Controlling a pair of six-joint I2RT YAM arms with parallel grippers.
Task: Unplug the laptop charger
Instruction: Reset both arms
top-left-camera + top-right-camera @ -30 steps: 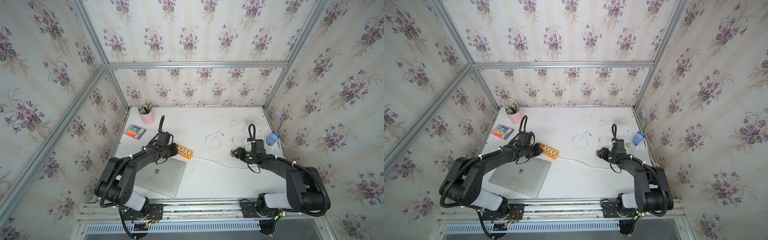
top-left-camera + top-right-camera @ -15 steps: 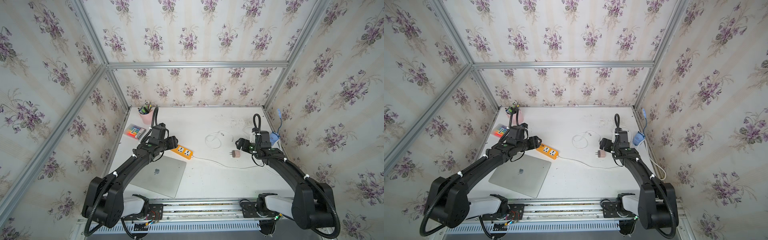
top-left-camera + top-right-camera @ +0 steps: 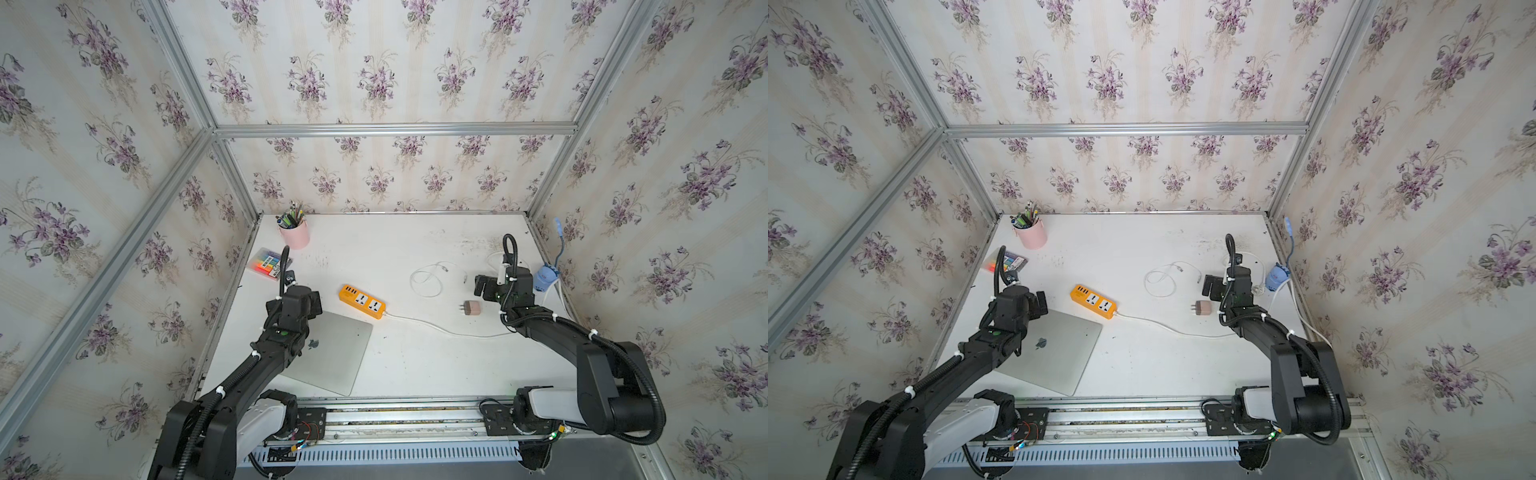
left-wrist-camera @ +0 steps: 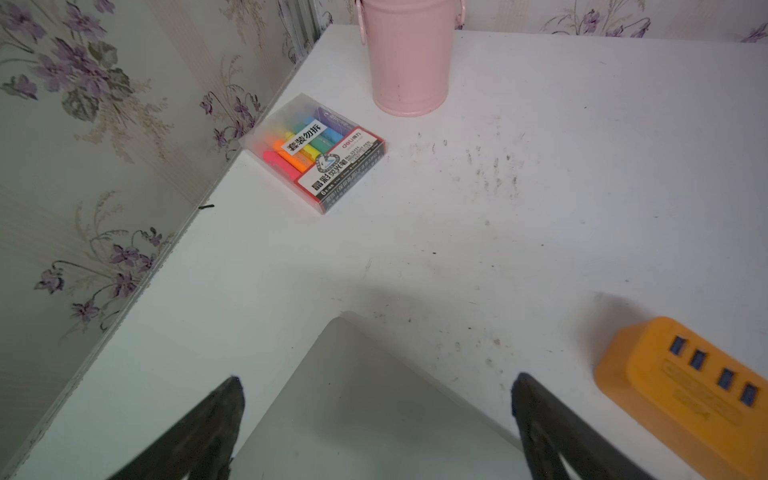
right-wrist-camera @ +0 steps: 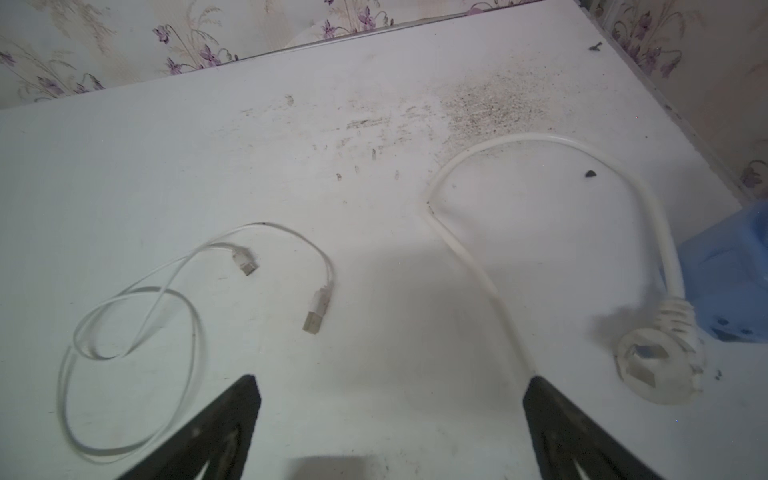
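The laptop charger (image 3: pixel 472 308) (image 3: pixel 1203 308), a small pinkish-beige cube, lies loose on the white table with its prongs pointing toward the orange power strip (image 3: pixel 361 301) (image 4: pixel 685 395). It stands well apart from the strip, whose sockets are bare. My right gripper (image 5: pixel 390 380) (image 3: pixel 484 286) hovers open just behind the charger, holding nothing. The charger is out of sight in both wrist views. A thin white cable (image 5: pixel 137 324) (image 3: pixel 428 280) lies coiled nearby with both ends free. My left gripper (image 4: pixel 376 380) (image 3: pixel 309 301) is open and empty over the back corner of the closed laptop (image 4: pixel 365 407) (image 3: pixel 332 353).
The strip's thick white cord (image 5: pixel 478 266) loops to a round plug (image 5: pixel 660 365) beside the blue gadget (image 3: pixel 546 279) at the right wall. A pink pen cup (image 3: pixel 295 232) and a highlighter pack (image 4: pixel 320 153) sit at the back left.
Both grippers opened. The right one let go of the charger, which now lies on the table, and drew back. The left arm pulled away from the power strip toward the laptop's corner.
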